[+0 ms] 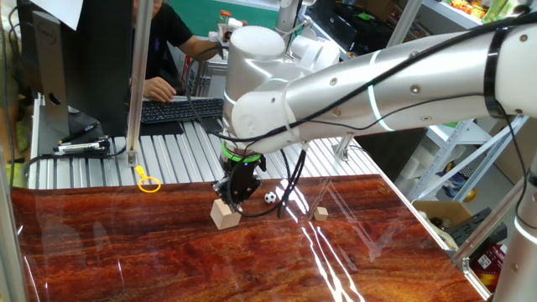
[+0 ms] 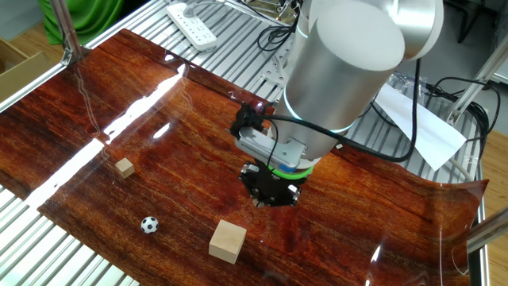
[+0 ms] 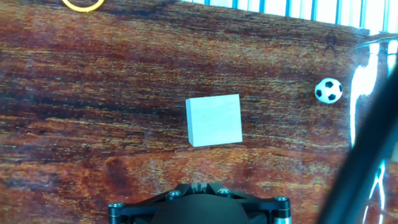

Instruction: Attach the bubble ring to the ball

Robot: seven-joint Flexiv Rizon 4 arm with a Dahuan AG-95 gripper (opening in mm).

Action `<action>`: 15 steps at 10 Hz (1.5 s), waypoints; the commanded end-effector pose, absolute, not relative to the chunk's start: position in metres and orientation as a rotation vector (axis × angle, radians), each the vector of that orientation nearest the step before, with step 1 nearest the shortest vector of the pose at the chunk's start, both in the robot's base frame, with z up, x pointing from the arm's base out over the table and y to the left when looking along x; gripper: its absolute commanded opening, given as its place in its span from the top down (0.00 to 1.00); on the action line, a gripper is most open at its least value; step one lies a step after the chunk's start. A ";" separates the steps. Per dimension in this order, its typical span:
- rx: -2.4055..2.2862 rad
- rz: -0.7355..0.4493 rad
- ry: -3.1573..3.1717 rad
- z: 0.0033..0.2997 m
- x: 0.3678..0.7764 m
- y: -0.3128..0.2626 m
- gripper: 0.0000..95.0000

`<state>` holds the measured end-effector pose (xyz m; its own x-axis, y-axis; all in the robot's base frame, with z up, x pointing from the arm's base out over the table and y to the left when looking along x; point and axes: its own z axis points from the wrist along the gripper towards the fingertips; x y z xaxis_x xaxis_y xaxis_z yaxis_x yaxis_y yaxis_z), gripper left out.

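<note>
- Tool (image 1: 234, 201) points straight down over the red-brown wooden worktop (image 1: 126, 252), its jaws drawn fully together and holding nothing; in one fixed view its dark tip hangs just above and behind the larger wooden cube (image 1: 225, 215).
- From the other fixed view the tool (image 2: 272, 193) is seen from above, under a green-ringed wrist, with the same cube (image 2: 228, 241) lying near it on the worktop (image 2: 159, 119).
- Hand view: only the black base of the tool shows along the bottom edge, and the fingertips cannot be made out there; the cube (image 3: 214, 120) sits in the middle of the picture, apart from everything else.
- Soccer-patterned ball (image 1: 269, 198) rests on the worktop just right of the tool in one fixed view; in the hand view the ball (image 3: 328, 90) lies well right of the cube, and in the other fixed view the ball (image 2: 149, 225) lies left of it.
- A smaller wooden cube (image 1: 320, 214) lies further right, apart from the ball; the other fixed view shows it (image 2: 125, 168) too.
- Yellow bubble ring (image 1: 148, 183) lies at the far left edge of the worktop, well apart from the ball and the tool; the hand view catches only part of its loop (image 3: 82, 5) at the top edge.
- Beyond the worktop, a person (image 1: 159, 42) sits at a keyboard (image 1: 180, 109).
</note>
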<state>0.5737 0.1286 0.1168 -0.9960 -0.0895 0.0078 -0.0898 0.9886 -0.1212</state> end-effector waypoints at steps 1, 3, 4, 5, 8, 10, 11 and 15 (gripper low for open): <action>0.109 0.129 -3.172 0.117 0.574 0.128 1.00; 0.117 0.102 -3.187 0.117 0.574 0.128 1.00; 0.116 0.100 -3.190 0.117 0.574 0.128 1.00; 0.117 0.098 -3.189 0.117 0.574 0.128 1.00; 0.149 0.080 -3.144 0.117 0.574 0.128 1.00; 0.145 0.068 -3.141 0.117 0.574 0.128 1.00; 0.142 0.066 -3.136 0.117 0.574 0.128 1.00; 0.069 0.050 -3.127 0.123 0.576 0.130 1.00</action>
<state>0.5764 0.1298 0.1238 -0.9990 -0.0421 0.0143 -0.0426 0.9986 -0.0325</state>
